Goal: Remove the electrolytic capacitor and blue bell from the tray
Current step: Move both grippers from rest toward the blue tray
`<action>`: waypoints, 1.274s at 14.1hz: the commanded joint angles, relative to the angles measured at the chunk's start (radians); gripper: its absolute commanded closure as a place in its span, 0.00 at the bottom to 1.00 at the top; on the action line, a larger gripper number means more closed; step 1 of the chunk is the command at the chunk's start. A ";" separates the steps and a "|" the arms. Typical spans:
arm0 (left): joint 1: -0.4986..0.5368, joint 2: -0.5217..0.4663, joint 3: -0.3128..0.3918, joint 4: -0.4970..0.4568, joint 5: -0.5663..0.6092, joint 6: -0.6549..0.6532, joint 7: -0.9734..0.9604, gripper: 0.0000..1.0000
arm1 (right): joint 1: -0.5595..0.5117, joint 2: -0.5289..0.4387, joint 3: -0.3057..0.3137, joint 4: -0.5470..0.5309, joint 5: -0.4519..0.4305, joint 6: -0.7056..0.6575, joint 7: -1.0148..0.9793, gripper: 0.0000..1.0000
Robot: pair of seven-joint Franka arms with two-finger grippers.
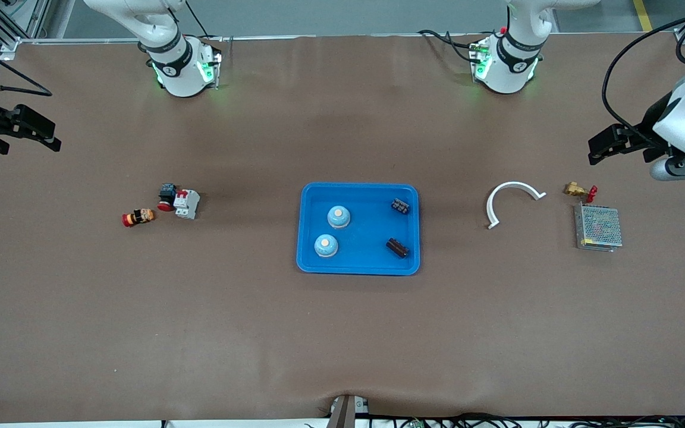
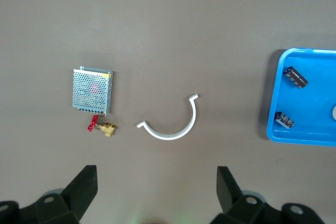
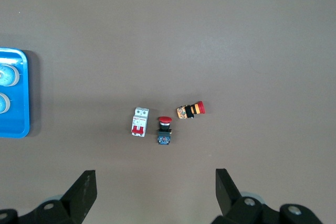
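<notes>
Front view: blue tray [image 1: 307, 229] holds two bells [image 1: 338, 216], two capacitors [image 1: 401, 205].

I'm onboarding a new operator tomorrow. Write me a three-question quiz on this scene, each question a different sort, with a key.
1. True or false: both bells sit inside the blue tray.
2. How many capacitors are in the tray? A) one B) two C) three
3. Fill in: the white curved bracket lies toward the ____ arm's end of the table.

Key
1. True: the farther bell and the nearer bell.
2. B: the farther capacitor and the nearer capacitor.
3. Left. The left gripper and right gripper are both open, holding nothing.
</notes>
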 commanded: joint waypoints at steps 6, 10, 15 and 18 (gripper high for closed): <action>-0.003 0.037 -0.001 0.030 -0.006 -0.001 0.016 0.00 | 0.001 0.008 0.001 0.017 0.015 -0.015 -0.003 0.00; -0.008 0.100 -0.003 0.032 -0.004 0.008 0.014 0.00 | 0.003 0.009 0.001 0.017 0.015 -0.013 -0.003 0.00; -0.062 0.166 -0.015 0.000 -0.003 0.091 -0.116 0.00 | 0.085 0.046 0.004 0.020 0.019 0.028 0.006 0.00; -0.118 0.170 -0.023 -0.124 -0.004 0.240 -0.230 0.00 | 0.154 0.109 0.004 0.020 0.042 0.121 0.074 0.00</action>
